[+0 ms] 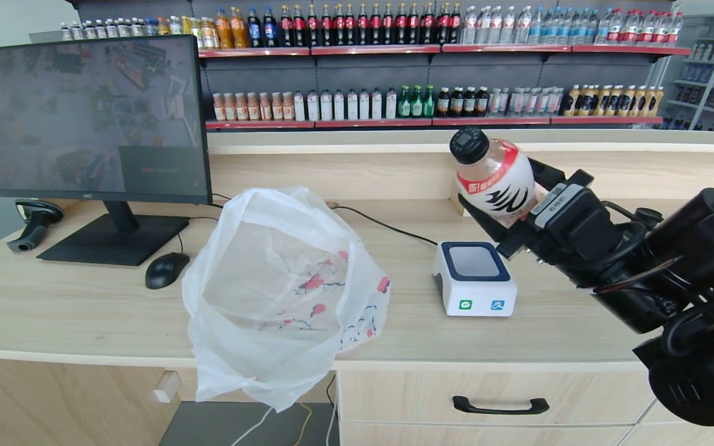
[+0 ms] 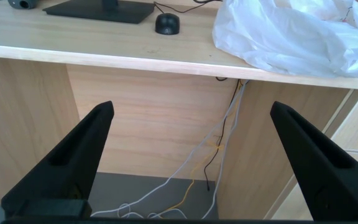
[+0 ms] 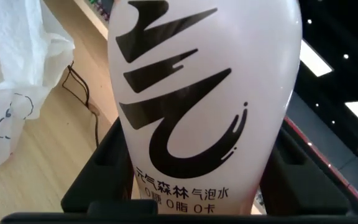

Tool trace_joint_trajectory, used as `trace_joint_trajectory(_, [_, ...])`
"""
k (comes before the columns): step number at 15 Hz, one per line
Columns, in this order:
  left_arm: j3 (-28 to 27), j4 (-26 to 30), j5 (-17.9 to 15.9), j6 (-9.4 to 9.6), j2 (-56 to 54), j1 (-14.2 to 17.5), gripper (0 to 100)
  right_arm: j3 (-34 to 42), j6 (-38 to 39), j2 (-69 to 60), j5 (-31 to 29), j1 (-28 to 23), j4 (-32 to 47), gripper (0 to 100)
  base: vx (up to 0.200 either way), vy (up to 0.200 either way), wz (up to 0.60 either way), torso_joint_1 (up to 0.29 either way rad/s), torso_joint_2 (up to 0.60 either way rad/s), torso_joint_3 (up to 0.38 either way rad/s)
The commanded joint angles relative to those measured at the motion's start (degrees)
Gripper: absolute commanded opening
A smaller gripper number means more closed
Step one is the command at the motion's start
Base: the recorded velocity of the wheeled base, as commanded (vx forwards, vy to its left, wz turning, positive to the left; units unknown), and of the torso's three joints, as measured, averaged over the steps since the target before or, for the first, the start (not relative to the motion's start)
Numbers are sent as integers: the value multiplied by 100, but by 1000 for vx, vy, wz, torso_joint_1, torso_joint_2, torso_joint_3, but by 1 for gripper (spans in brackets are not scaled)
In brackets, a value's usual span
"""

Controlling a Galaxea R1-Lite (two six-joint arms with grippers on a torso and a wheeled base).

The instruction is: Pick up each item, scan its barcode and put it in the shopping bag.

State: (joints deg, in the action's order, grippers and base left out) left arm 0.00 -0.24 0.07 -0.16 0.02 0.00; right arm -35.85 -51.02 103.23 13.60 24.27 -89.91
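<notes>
Standing by the bench (image 1: 72, 310), one sees the right jaws clamped on a plump white bottle (image 1: 496, 183), held tilted in the air near the white scanner (image 1: 473, 279), black cap uppermost. Its label carries a bold black brush-stroke mark, a red band with white characters near the neck, and a line of small black print lower down. The left jaws hang wide apart below the bench edge, where the shopping bag (image 1: 282, 291) droops over the front
</notes>
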Motion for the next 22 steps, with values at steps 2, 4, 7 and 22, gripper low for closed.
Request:
trace_joint_trajectory(2, [0, -20, 1, -2, -2, 0, 100, 87, -576, 57, 283, 25, -9, 0, 0, 0, 0, 0, 0, 0])
trace_joint_trajectory(4, [0, -2, 1, -2, -2, 0, 100, 87, -769, 189, 538, 25, -9, 0, 0, 0, 0, 0, 0, 0])
trace_joint_trajectory(7, [0, -20, 1, -2, -2, 0, 100, 61, -1156, 426, 890, 25, -9, 0, 0, 0, 0, 0, 0, 0])
trace_joint_trajectory(22, [0, -2, 1, -2, -2, 0, 100, 351, -2395, 822, 1549, 34, -9, 0, 0, 0, 0, 0, 0, 0])
